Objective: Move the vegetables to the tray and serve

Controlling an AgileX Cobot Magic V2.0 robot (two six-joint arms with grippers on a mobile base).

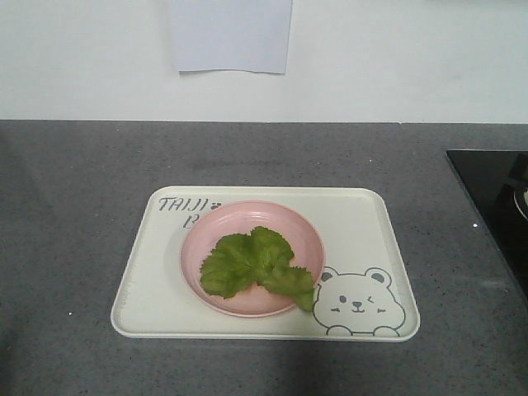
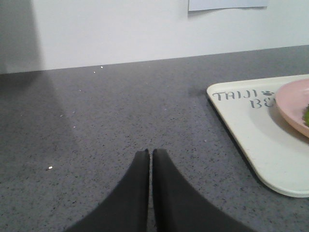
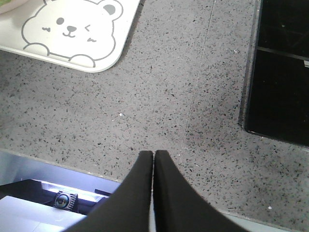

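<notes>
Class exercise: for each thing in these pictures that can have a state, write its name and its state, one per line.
lettuce: lying on the pink plate, one leaf tip over the rim.
pink plate: upright, sitting on the tray.
tray: flat on the grey counter.
left gripper: shut, empty.
right gripper: shut, empty.

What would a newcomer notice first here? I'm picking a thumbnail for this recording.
The green lettuce stands out, lying in a pink plate that sits on the cream tray in the middle of the grey counter. Next comes the winking bear drawing at the tray's near right corner.
</notes>
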